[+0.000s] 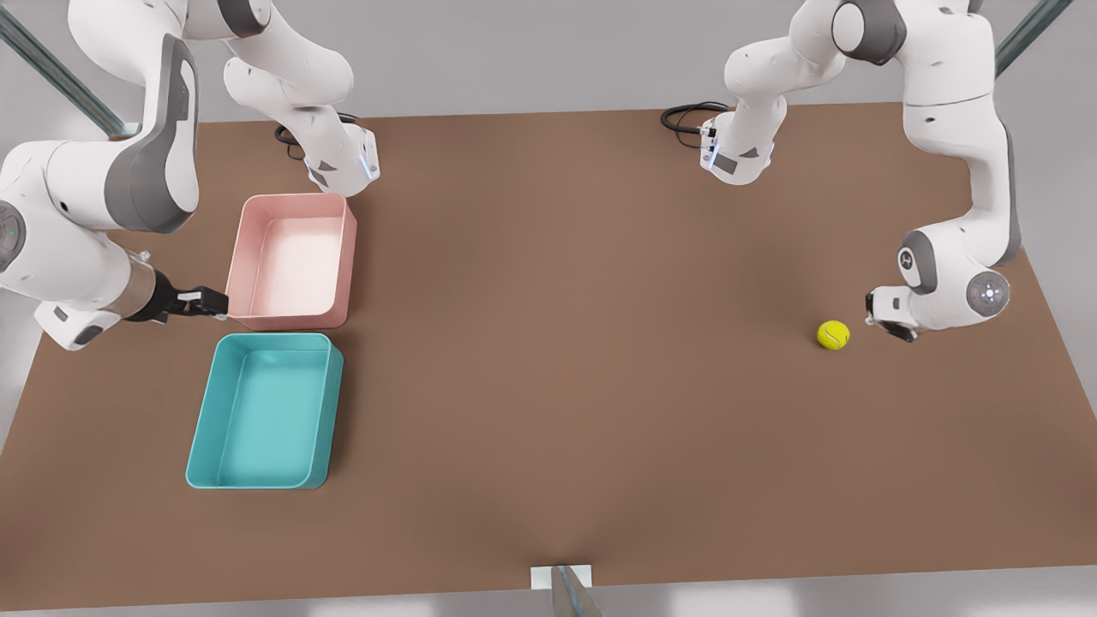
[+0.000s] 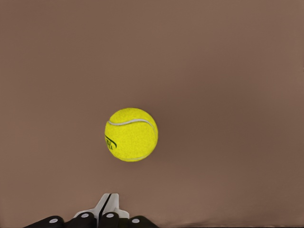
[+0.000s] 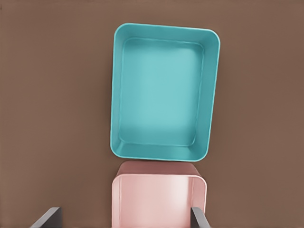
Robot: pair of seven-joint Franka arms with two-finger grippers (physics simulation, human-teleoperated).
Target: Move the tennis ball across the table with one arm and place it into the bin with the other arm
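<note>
Open table [image 1: 548, 360] between tennis ball [image 1: 833, 334] and bin [image 1: 206, 428].

tennis ball [image 1: 833, 334] on table [image 1: 548, 360] at front view's right, bin [image 1: 266, 411] far left, tray [image 1: 293, 261] touching behind it

Pale grey floor surrounds the tabletop, with grey metal struts [image 1: 51, 73] slanting in at the far corners.

front: high, whole table [image 1: 548, 386] | wrists: straight down, close
</note>
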